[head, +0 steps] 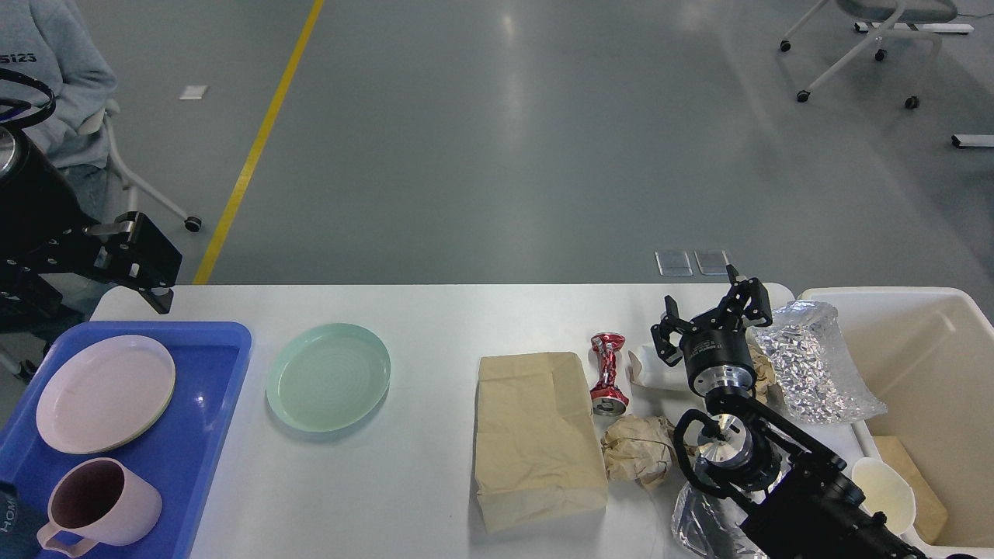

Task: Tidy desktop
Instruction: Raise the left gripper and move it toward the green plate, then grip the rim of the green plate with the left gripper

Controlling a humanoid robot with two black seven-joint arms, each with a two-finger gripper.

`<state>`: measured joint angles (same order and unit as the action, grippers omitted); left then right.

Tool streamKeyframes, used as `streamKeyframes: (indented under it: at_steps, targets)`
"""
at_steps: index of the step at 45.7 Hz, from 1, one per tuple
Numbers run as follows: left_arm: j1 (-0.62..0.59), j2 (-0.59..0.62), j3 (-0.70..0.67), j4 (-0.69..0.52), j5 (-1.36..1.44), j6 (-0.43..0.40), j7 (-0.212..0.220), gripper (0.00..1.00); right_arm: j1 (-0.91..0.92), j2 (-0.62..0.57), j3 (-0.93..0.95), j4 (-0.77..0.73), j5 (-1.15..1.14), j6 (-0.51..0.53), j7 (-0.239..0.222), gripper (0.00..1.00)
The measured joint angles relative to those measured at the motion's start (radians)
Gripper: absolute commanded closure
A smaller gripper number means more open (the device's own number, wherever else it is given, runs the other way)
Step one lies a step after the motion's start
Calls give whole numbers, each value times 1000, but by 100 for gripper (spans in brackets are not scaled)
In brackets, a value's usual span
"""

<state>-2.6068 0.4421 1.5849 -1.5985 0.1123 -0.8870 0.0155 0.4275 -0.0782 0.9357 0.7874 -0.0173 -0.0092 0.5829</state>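
The right gripper [710, 307] hovered open over the tabletop [435, 326], empty. The left gripper [144, 264], at nine o'clock, was open and empty too.

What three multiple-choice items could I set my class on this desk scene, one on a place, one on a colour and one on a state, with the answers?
1. Where is the pink mug?
A. in the blue tray
B. in the beige bin
C. on the brown paper bag

2. What colour is the plate lying straight on the desktop?
A. red
B. pale green
C. black

3. How is the right gripper?
A. shut on the crushed can
B. shut on the paper bag
C. open, holding nothing

Answers:
1 A, the mug stands at the near end of the tray, in front of the pink plate.
2 B, the plate right of the tray is pale green.
3 C, its fingers are spread with nothing between them, raised beside the foil wrap.
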Motion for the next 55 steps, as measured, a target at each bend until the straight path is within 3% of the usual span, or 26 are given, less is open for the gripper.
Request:
streamKeyframes:
  at_steps: [13,21,27,40,48,55]
  targets:
    - [-234,-38,4,-135,-115,-11,-5,5,0,0,0,-1,0,0,0,0]
    - [-233,-56,-5,-136,-166,-10,-10,5,0,0,0,0,0,0,0,0]
    - [-50,-19,-51,-67,-171,4,-11,5,0,0,0,0,0,0,0,0]
    - [506,66,-142,274,-171,92,0,5,1,0,0,1,0,0,0,0]
    - [849,62,-309,443,-234,257,-3,6,-1,0,0,1,0,0,0,0]
    - [1003,45,-386,476,-368,466,-3,7,0,0,0,1,0,0,0,0]
